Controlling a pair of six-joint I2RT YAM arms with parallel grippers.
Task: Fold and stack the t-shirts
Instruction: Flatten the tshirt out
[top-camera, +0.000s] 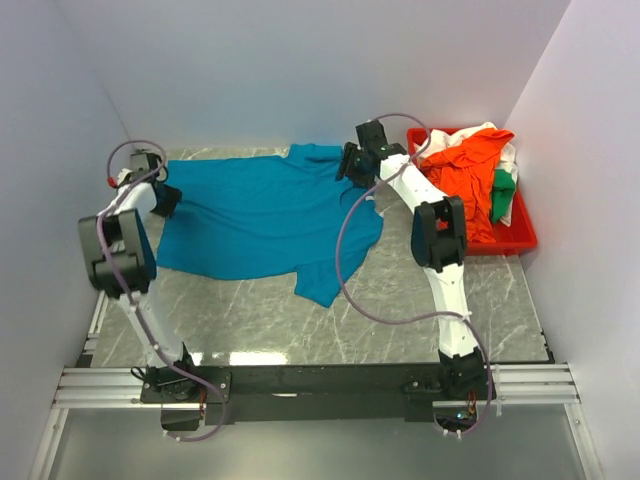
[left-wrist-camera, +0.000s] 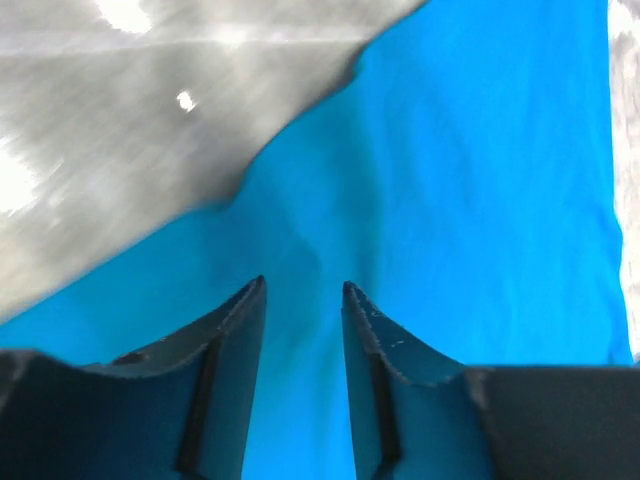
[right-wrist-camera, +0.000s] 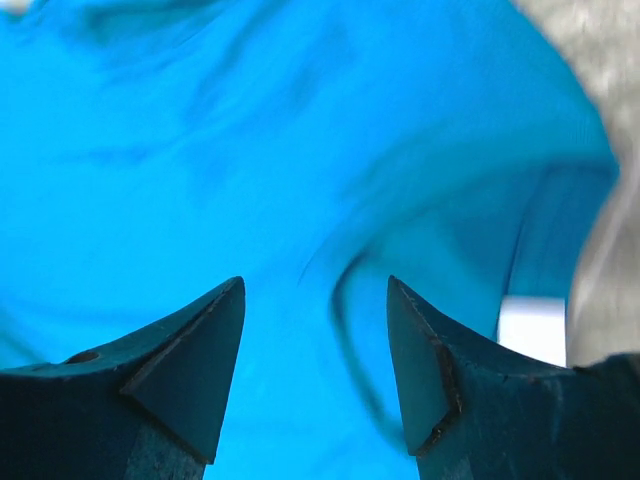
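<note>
A teal-blue t-shirt (top-camera: 265, 215) lies spread on the grey marble table (top-camera: 400, 290), one sleeve hanging toward the front. My left gripper (top-camera: 166, 200) is at the shirt's left edge, open, with cloth below its fingers (left-wrist-camera: 304, 290). My right gripper (top-camera: 347, 165) is at the shirt's far right edge near the collar, open, above the cloth (right-wrist-camera: 316, 285). An orange t-shirt (top-camera: 470, 165), a white one (top-camera: 480, 130) and a green one (top-camera: 502, 195) lie heaped in the red tray (top-camera: 520, 238).
The red tray stands at the back right against the white wall. White walls enclose the table on left, back and right. A purple cable (top-camera: 345, 260) loops from the right arm over the shirt's right side.
</note>
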